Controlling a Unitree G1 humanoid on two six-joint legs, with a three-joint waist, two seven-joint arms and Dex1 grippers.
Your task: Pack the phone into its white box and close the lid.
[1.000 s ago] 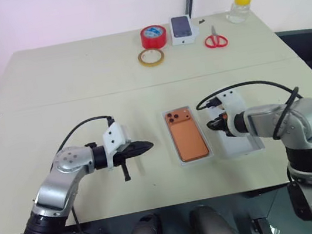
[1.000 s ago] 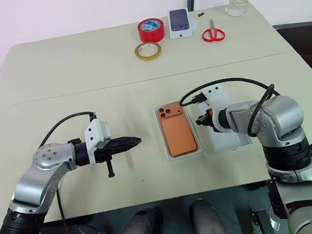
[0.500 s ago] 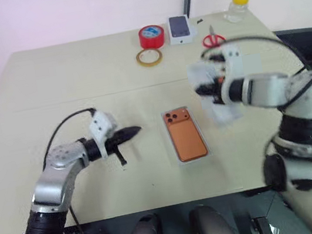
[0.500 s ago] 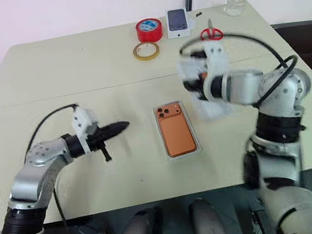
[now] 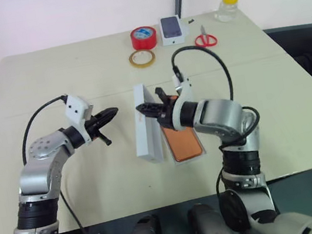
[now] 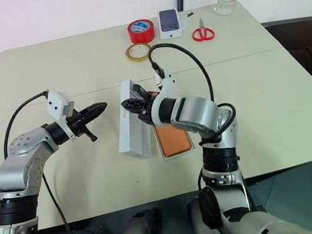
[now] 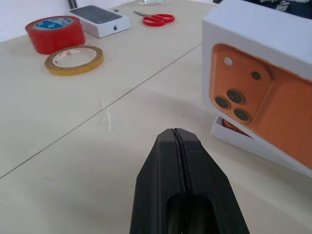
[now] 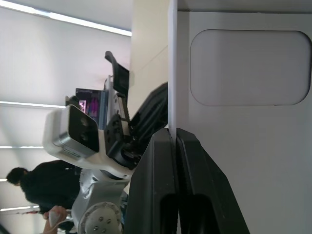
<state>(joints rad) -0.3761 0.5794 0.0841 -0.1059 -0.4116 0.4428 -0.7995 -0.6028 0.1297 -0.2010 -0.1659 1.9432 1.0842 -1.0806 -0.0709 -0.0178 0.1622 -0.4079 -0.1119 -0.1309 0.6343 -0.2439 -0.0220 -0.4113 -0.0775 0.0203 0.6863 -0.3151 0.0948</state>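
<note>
Moved since a second ago: lid [image 5: 148, 131], carried from the right side of the phone across to its left, now tipped up on edge; left arm lifted slightly.

Right fingers [image 5: 143, 108]: pinched shut on the lid's upper rim, the plain inside facing them and the printed orange picture facing the left arm.

Left fingers [image 5: 109, 112]: pressed together, empty, hovering near the lid's printed face, apart from it.

Phone [image 5: 182, 142]: lying flat, lenses up, in the white box [image 5: 204, 150] on the tabletop [image 5: 78, 76], just right of the raised lid and beneath the right wrist; long axis running away from the robot, parallel to the lid's.

Judgement: lid must tip over towards the right to cover the box; right arm nearer.

Others, well clear at the far edge: red tape roll [image 5: 143, 36], tan tape roll [image 5: 142, 58], small white box [image 5: 171, 30], scissors [image 5: 205, 39], jar [image 5: 227, 5]. No obstruction.
</note>
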